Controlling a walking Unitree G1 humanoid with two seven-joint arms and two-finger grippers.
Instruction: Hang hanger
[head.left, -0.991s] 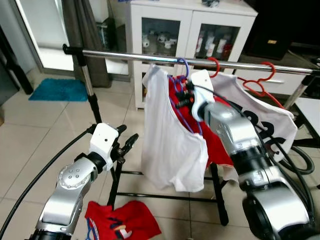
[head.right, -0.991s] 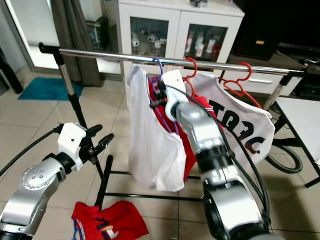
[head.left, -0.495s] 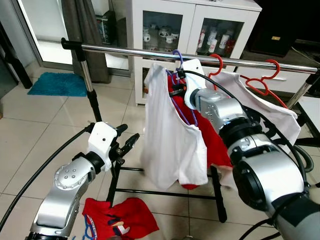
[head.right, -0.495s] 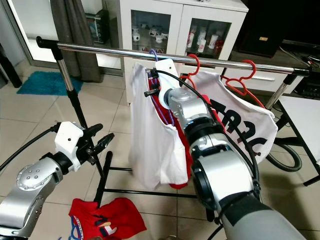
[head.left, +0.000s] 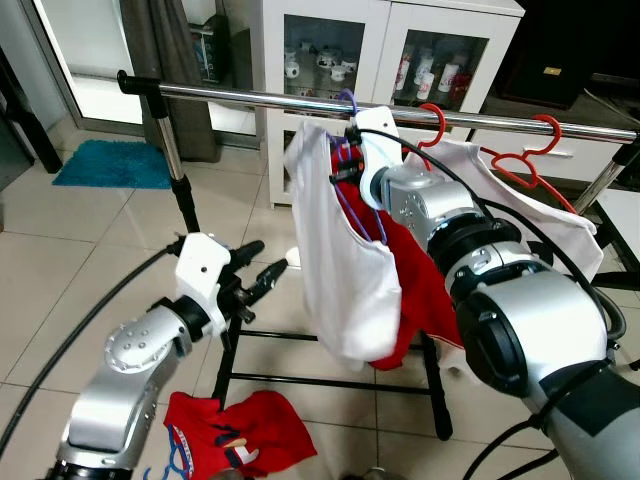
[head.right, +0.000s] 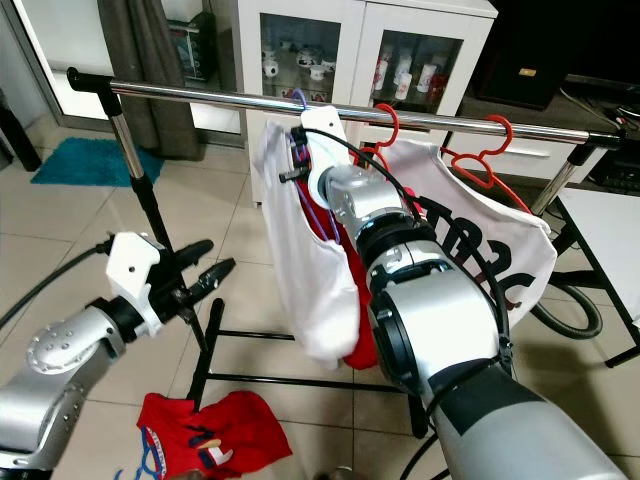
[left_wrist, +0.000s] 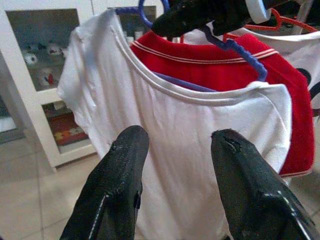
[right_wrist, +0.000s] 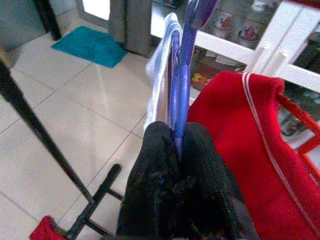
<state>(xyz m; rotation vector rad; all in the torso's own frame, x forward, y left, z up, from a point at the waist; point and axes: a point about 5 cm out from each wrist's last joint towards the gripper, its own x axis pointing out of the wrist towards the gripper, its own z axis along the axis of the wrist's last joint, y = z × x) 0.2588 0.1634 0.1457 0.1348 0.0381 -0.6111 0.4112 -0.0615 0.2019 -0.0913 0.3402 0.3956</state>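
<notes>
- Since the earlier frame: the right tool (right_wrist: 179, 145) has drawn back toward the robot along the rail, and more of the red shirt's lower part now shows beside the white shirt's hem.
- Hanger (head.left: 352, 160): purple, hook over the rail (head.left: 250, 96), carrying the white shirt (head.left: 345, 260).
- Right tool: fingers together, clamped on the hanger's neck just under the rail.
- Red shirt (head.left: 410, 280): hangs just behind the white shirt, on a red hanger (head.left: 432, 120).
- White printed shirt (head.left: 540, 225): farther right on the rail, on another red hanger (head.left: 530, 150).
- Left tool (head.left: 262, 272): fingers apart, holding nothing, low beside the rack's post (head.left: 178, 175), pointed at the white shirt.
- Floor: red garment (head.left: 245, 445) lies by the rack's base; blue mat (head.left: 105, 165) far left.
- Background: white glass-door cabinet (head.left: 400, 50).
</notes>
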